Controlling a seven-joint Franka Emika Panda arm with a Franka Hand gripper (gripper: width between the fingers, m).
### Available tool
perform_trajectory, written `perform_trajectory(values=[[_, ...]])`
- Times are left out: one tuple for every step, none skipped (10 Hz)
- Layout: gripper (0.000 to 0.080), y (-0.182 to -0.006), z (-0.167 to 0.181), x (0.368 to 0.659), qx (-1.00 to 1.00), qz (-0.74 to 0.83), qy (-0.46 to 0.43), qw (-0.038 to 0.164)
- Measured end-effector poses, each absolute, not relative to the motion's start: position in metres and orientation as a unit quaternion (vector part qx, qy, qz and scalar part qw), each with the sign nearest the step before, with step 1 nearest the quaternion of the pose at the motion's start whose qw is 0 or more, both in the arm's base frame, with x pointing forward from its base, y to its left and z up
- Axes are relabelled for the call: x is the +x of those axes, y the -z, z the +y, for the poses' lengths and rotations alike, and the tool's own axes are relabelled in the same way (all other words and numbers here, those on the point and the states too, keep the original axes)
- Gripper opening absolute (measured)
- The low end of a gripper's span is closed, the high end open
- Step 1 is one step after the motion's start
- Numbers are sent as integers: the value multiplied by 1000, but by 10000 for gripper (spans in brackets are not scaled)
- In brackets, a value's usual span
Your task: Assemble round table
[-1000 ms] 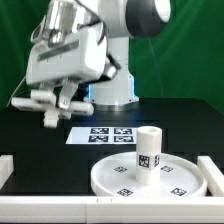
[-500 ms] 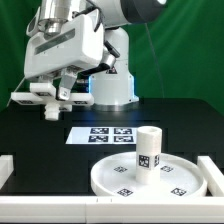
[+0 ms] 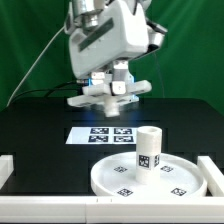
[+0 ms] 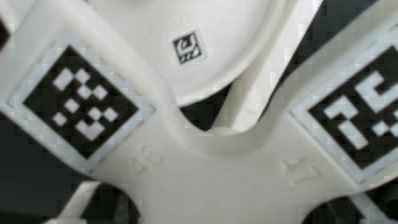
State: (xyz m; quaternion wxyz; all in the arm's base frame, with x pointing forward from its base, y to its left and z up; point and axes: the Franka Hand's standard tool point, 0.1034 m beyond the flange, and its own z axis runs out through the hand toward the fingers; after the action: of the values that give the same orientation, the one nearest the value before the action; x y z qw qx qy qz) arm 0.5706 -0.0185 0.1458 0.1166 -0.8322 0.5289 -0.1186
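Note:
The large round rimmed disc (image 3: 112,181) lies flat at the front of the black table, with small square tags on it. The short cylindrical leg (image 3: 148,150) stands upright on it, near its middle. My gripper (image 3: 115,92) hangs in the air above the marker board, shut on the white cross-shaped foot piece (image 3: 88,98), whose arms stick out level to both sides. In the wrist view the foot piece (image 4: 214,150) fills most of the picture with its black-white tags, and my gripper (image 4: 214,205) clamps its middle. Part of the disc shows at the top; the leg is hidden there.
The marker board (image 3: 105,134) lies flat on the table between the arm's base and the disc. White rails (image 3: 6,170) border the table at the exterior view's left, right and front. A green curtain hangs behind.
The arm has swung from the exterior view's left toward the middle, carrying the foot piece with it. Disc and leg have not moved.

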Motion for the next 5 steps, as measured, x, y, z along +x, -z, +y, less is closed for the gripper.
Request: perform_trajectory(values=[[443,-146,-20,571,-834,525,120,116],[443,-146,-21,571,-834,526,120,116],[443,-146,-19,571,-835,524,120,116],[443,-145,-5,568,-867,480,88,105],[443,-148,4,570,-894,432,67,100]])
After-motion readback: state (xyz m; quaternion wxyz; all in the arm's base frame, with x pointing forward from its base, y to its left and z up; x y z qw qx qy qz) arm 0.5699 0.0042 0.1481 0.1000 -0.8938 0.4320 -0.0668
